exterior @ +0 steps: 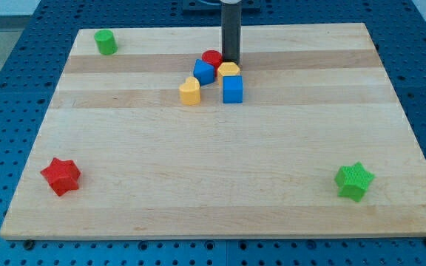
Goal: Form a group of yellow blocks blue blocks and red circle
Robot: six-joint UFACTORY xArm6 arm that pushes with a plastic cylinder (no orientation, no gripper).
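Note:
Near the view's top centre several blocks sit bunched together. A red circle (pixel 211 58) is at the back. A blue block (pixel 203 72) sits just in front of it. A yellow block (pixel 228 70) is to its right, with a blue cube (pixel 232 89) in front of that. A yellow heart-shaped block (pixel 190 91) lies at the bunch's lower left. My tip (pixel 231 60) stands at the back of the bunch, right of the red circle and touching or just behind the yellow block.
A green cylinder (pixel 106 42) sits at the board's top left corner. A red star (pixel 61 176) lies at the bottom left. A green star (pixel 354 181) lies at the bottom right. The wooden board (pixel 220 162) rests on a blue perforated table.

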